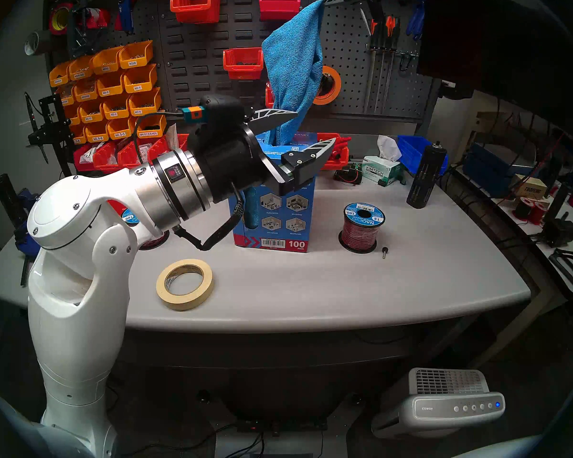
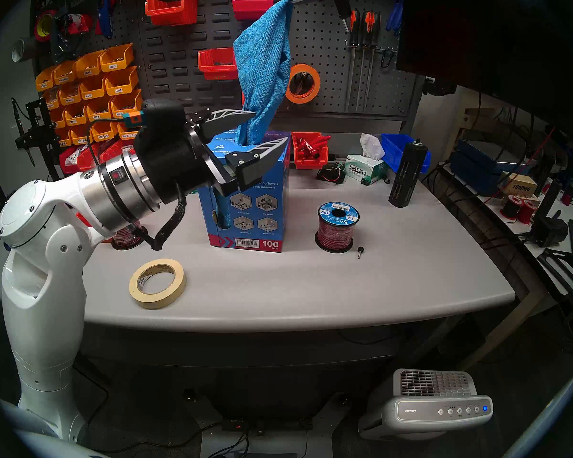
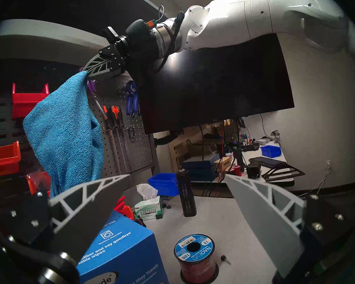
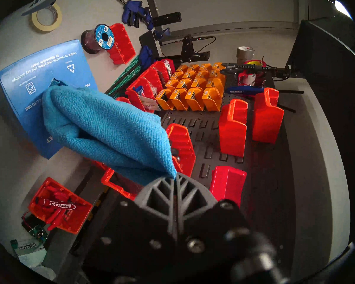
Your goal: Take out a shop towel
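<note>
Pegboard backdrop, grey worktop (image 1: 311, 282). Right claw (image 4: 175, 178) pinched shut on shop towel (image 1: 291, 70) corner; cloth light, limp, tail in carton (image 1: 272, 216) slot. Left claw (image 1: 306, 130) wide open, empty.

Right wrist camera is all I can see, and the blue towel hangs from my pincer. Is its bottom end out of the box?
Observer: Not yet. The head view shows the shop towel's lower end tucked in the top slot of the blue carton.
Operator: Where's my other pincer?
Observer: The left pincer is open near the carton's top, holding nothing.
Operator: What's on the box's other side?
Observer: A red wire spool stands to its right in the head view.
</note>
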